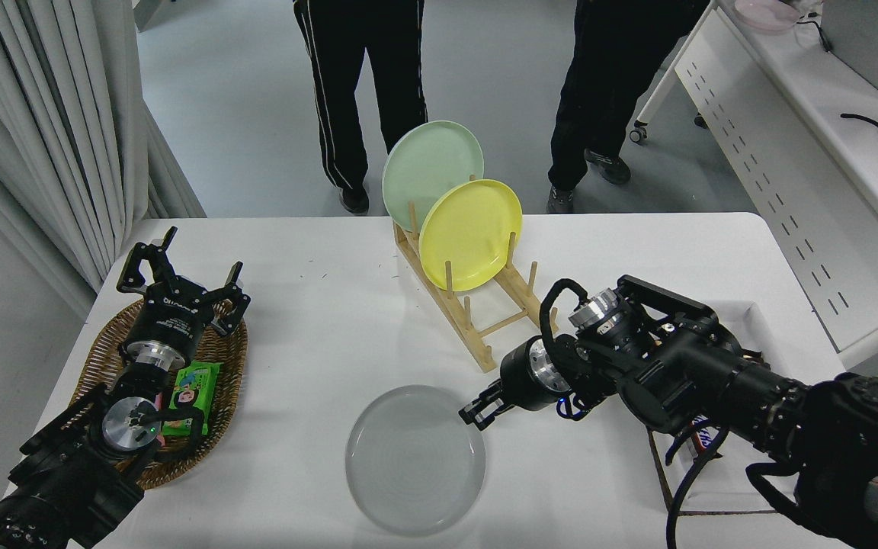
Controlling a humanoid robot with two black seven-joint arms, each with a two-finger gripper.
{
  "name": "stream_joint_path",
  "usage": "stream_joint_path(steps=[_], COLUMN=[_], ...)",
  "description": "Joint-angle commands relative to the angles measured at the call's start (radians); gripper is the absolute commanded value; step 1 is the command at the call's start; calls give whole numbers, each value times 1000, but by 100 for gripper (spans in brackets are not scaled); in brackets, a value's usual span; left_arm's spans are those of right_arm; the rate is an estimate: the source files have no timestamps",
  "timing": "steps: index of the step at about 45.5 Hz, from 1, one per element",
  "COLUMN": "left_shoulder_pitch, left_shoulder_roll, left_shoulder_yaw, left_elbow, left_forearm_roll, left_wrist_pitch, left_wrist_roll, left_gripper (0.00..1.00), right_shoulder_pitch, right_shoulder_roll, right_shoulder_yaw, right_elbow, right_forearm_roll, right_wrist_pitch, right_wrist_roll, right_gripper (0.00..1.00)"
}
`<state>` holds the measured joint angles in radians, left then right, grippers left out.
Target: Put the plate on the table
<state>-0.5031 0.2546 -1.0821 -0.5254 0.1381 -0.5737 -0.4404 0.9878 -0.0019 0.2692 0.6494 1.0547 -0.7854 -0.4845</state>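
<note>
The light-grey plate point(414, 459) lies flat on the white table point(309, 328), near its front edge at the middle. My right gripper point(475, 413) comes in from the right and sits at the plate's upper right rim, touching or just over it. Whether it grips the rim does not show. My left gripper point(180, 267) is parked at the left, open and empty, above a wicker basket point(229, 358).
A wooden plate rack point(485, 320) behind the plate holds a yellow plate point(469, 232) and a pale green plate point(427, 168) upright. The basket holds a green snack packet point(191, 393). A white tray point(751, 313) lies under my right arm. Two people point(363, 99) stand at the far side.
</note>
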Motion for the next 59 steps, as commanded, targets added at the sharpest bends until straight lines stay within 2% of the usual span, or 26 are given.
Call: stream_joint_path(steps=[1, 59], left_shoulder_pitch=[0, 0], left_shoulder_roll=[0, 0], left_shoulder_yaw=[1, 1], left_elbow=[1, -1], left_forearm_roll=[0, 0], left_wrist_pitch=[0, 0], left_wrist_roll=[0, 0], left_gripper=[100, 100], right_shoulder_pitch=[-14, -26], right_shoulder_roll=[2, 2], right_shoulder_yaw=[5, 8], right_elbow=[-8, -7], right_forearm_roll=[-5, -27], right_wrist_pitch=[0, 0], right_wrist_roll=[0, 0], right_gripper=[0, 0])
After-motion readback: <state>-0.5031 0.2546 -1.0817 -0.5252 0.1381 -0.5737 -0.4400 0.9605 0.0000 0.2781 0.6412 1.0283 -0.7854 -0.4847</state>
